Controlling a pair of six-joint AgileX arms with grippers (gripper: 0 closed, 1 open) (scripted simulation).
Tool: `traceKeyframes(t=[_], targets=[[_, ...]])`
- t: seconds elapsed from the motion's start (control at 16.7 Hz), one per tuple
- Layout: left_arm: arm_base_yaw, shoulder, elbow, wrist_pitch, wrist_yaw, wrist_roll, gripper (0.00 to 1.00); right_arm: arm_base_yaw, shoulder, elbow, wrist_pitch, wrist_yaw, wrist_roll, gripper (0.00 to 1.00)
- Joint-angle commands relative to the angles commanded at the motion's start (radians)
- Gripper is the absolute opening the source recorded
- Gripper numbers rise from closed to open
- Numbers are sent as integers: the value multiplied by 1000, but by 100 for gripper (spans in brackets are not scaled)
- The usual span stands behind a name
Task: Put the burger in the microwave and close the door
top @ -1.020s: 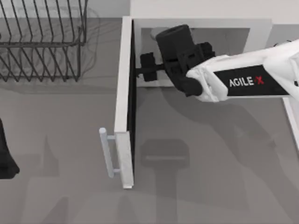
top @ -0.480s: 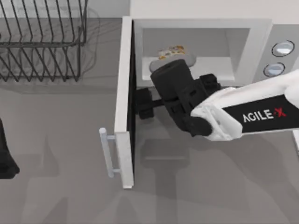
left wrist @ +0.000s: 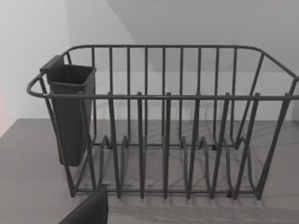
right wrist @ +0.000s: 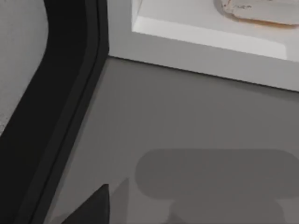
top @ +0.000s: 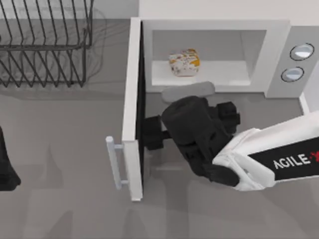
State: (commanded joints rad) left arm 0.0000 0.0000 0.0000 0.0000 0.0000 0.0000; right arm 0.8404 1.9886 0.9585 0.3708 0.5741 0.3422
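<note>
The burger rests on the floor of the microwave cavity, left of middle, and its lower edge shows as the burger in the right wrist view. The door stands wide open, swung out toward the table's front, with its handle on the outer side. My right gripper is open and holds nothing. It hangs in front of the cavity, close against the door's dark inner face. One of its fingertips shows. My left arm is parked at the left edge.
A black wire dish rack stands at the back left, with a dark cutlery cup hung on its end. Two round dials sit on the microwave's grey side panel. Bare grey table lies in front of the microwave.
My right arm has drawn back out of the cavity toward the table's front, uncovering the burger left inside. The door and left arm have not moved.
</note>
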Motion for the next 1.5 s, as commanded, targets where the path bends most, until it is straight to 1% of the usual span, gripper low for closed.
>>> traceKeyframes(t=[0.3, 0.66, 1.02, 1.5], targets=[[0, 0, 0, 0, 0, 0, 100, 25, 26, -69, 35, 17, 18, 100], [0, 0, 0, 0, 0, 0, 100, 17, 16, -61, 37, 20, 20, 100], [0, 0, 0, 0, 0, 0, 100, 22, -122, 14, 22, 39, 74, 100], [0, 0, 0, 0, 0, 0, 100, 19, -287, 99, -113, 74, 163, 100]])
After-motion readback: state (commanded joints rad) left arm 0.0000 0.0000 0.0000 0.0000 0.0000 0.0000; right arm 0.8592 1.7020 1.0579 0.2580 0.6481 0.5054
